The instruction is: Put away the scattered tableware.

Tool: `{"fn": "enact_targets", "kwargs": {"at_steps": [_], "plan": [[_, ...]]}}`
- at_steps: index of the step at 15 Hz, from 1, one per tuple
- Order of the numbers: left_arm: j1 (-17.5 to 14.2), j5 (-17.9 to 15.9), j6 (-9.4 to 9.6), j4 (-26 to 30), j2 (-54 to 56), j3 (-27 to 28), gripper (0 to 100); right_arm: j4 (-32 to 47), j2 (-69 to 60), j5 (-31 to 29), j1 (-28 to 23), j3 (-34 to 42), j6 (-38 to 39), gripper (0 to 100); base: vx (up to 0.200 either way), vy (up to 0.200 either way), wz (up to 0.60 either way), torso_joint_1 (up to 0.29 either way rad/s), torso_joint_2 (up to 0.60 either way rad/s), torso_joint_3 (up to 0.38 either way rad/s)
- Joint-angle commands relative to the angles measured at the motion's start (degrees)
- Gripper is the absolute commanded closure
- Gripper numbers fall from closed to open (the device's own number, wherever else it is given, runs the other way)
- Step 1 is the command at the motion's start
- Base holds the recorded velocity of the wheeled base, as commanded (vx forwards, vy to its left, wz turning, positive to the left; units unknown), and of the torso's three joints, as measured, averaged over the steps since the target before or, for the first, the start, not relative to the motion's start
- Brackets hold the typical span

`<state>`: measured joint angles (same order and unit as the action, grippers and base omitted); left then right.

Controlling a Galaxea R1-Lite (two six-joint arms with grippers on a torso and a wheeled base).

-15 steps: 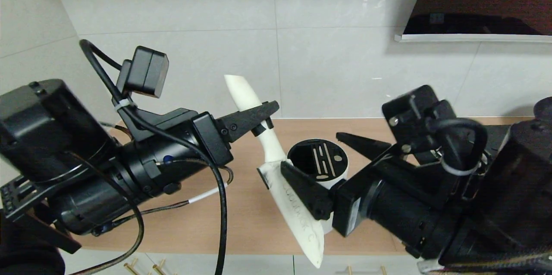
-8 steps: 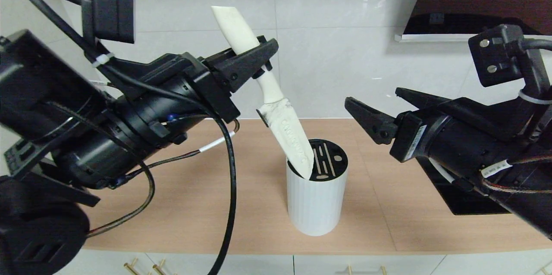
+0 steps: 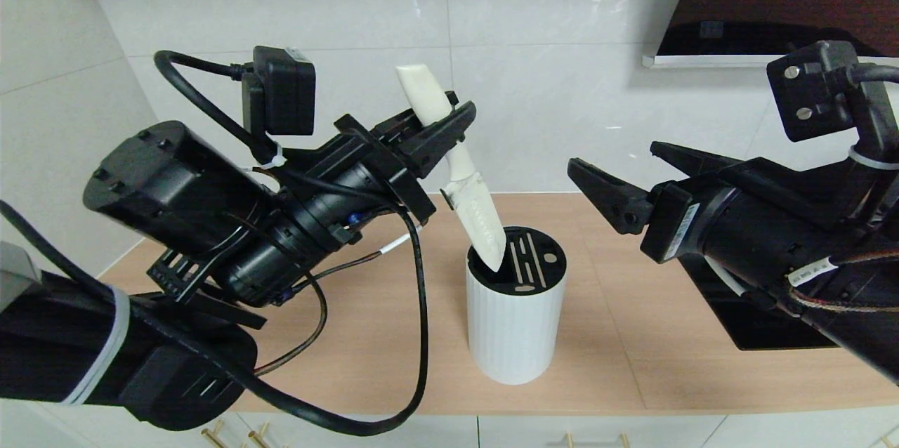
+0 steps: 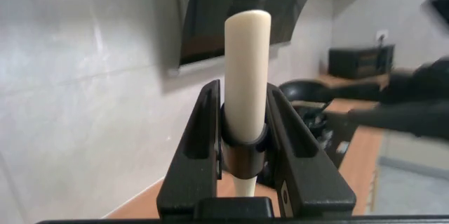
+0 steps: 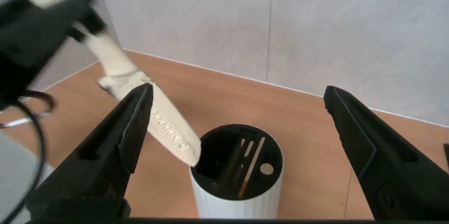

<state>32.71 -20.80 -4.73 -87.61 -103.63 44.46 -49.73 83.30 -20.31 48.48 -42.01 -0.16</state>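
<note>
Left end effector (image 3: 449, 121) (image 4: 245, 104): closed on the knife's handle, one finger on each side, held high over the tabletop (image 3: 365, 336).
Knife (image 3: 477, 220) (image 4: 247, 62) (image 5: 165, 126): white. The handle end sticks up past the left end effector's fingers. The blade slants down below them, away from that arm. Its tip is at the wide opening in the holder's black top.
Holder (image 3: 516, 321) (image 5: 235, 196): white ribbed cylinder with a slotted black top. It stands upright on the tabletop, below and between the two end effectors.
Right end effector (image 3: 611, 155) (image 5: 237, 92): fingers spread wide, gripping nothing. It is raised, apart from the knife and across the holder from the left end effector.
Cooktop (image 3: 758, 332): black, in the tabletop under the right arm.
</note>
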Motion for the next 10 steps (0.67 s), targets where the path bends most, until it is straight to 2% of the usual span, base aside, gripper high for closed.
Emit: {"fn": "enact_targets", "kwargs": {"at_steps": [1, 4, 10], "plan": [[-1.0, 0.0, 0.60, -0.1, -1.2, -0.2, 100, 0.0, 0.4, 0.0, 0.0, 0.1, 0.0, 0, 0.000, 0.000, 0.00, 0.000, 0.00, 0.000], [-1.7, 0.0, 2.01, -0.1, -3.8, -0.3, 100, 0.0, 0.8, -0.1, 0.0, 0.1, 0.0, 0, 0.000, 0.000, 0.00, 0.000, 0.00, 0.000], [-1.6, 0.1, 1.92, -0.4, -5.6, 0.2, 100, 0.0, 0.8, -0.1, 0.0, 0.1, 0.0, 0, 0.000, 0.000, 0.00, 0.000, 0.00, 0.000]]}}
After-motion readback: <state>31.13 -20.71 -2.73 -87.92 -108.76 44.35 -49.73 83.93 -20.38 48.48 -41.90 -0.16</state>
